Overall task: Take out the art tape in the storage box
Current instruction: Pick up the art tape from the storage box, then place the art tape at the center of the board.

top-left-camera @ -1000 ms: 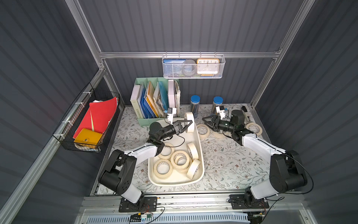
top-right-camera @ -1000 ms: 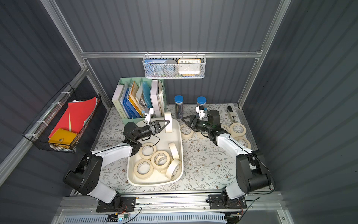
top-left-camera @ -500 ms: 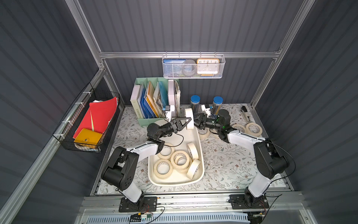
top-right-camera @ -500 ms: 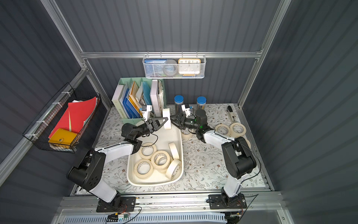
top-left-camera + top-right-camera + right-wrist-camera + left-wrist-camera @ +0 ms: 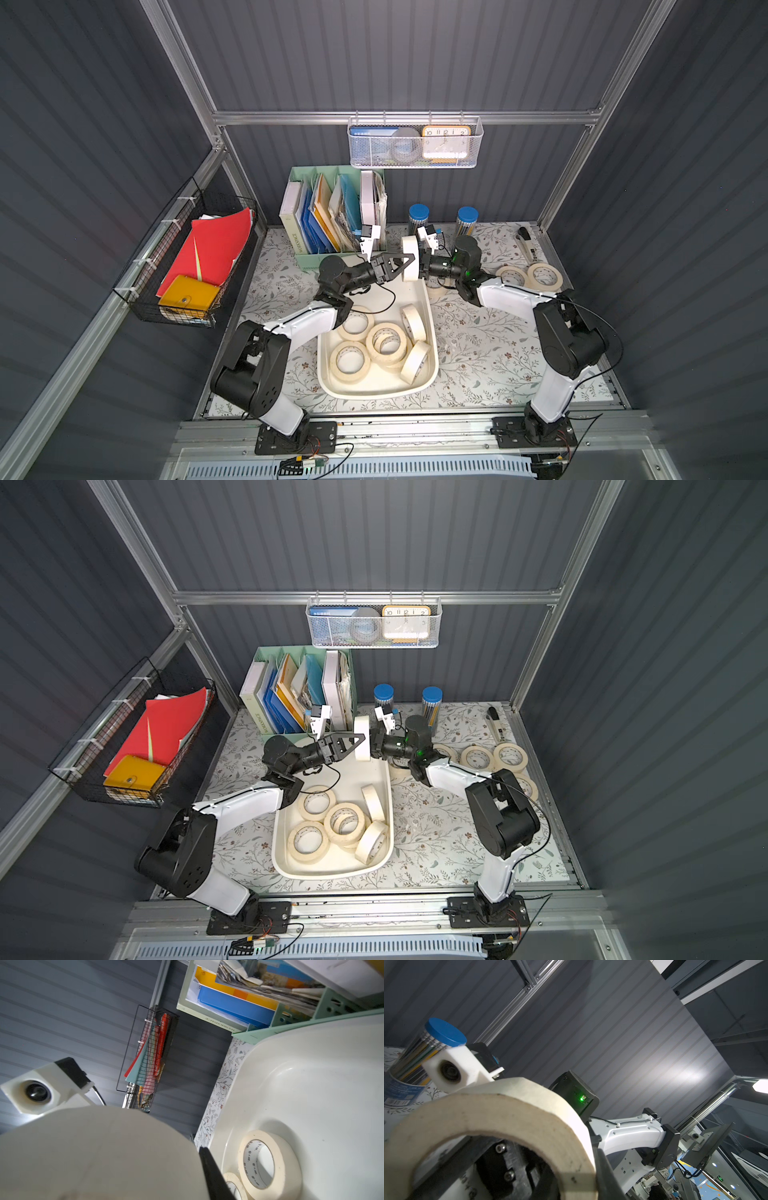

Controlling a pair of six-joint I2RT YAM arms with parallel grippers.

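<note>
Right gripper has swung in from the right, and now you've got it up against the lifted roll; can't tell whether its fingers pinch it or just touch. Nearest you, several art tape rolls lie loose in the storage box. Over the box's far end, left gripper pinches the lifted roll, on edge, in the air. Far right, more rolls lie flat on the mat.
</note>
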